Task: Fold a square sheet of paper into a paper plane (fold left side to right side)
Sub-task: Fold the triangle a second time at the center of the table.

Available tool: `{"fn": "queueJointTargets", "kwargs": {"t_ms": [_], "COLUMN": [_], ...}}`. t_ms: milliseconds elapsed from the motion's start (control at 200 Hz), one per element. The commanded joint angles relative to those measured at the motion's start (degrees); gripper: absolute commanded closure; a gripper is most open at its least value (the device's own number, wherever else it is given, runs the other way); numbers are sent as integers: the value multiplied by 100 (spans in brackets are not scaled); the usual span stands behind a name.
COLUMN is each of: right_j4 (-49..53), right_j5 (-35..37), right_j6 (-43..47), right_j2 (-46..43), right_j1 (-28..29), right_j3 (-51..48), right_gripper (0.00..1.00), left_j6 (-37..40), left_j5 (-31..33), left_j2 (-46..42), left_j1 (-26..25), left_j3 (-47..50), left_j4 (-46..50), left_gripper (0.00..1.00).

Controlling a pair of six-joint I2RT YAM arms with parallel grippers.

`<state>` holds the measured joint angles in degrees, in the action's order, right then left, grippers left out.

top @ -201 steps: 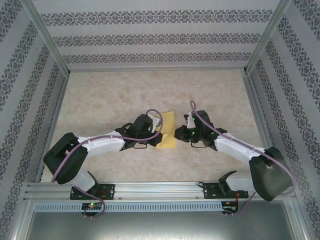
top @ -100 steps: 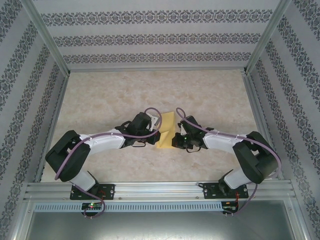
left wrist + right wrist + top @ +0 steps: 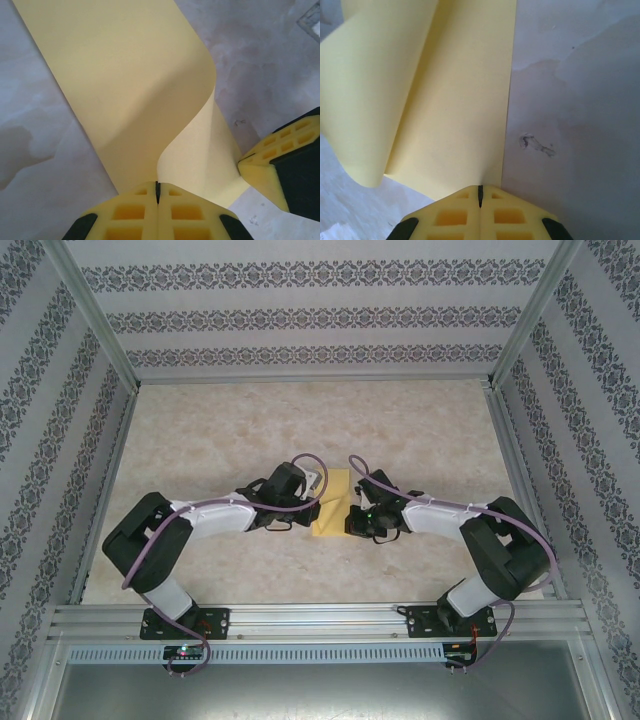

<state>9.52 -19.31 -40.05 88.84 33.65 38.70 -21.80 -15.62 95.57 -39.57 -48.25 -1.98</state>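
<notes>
From the near edge of the mottled beige, stone-patterned bench (image 3: pixel 200 440), the white-and-black left arm (image 3: pixel 210 512) and right arm (image 3: pixel 440 512) bend at the elbow and reach low toward each other. The left tool (image 3: pixel 157 197), its waffle-moulded yellow pads pressed together, pinches a lifted, curling flap of the thin, matte, bright-yellow square sheet of paper (image 3: pixel 125 85). The right tool (image 3: pixel 480 196), pads likewise pressed together, sits at the sheet's near right corner; whether it pinches is unclear. The sheet lies mid-bench, partly doubled over.
</notes>
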Motion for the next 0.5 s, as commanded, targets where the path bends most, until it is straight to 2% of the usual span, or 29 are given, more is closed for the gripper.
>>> {"fn": "queueJointTargets", "kwargs": {"t_ms": [0,495], "right_j4": [335,507], "right_j5": [180,242], "right_j6": [176,296], "right_j2": [160,244], "right_j1": [72,88], "right_j3": [59,127], "right_gripper": [100,100], "left_j6": [189,308], "left_j5": [111,162], "left_j2": [145,558], "left_j1": [99,195], "left_j3": [-179,-474], "left_j4": [132,213], "left_gripper": [100,100]}}
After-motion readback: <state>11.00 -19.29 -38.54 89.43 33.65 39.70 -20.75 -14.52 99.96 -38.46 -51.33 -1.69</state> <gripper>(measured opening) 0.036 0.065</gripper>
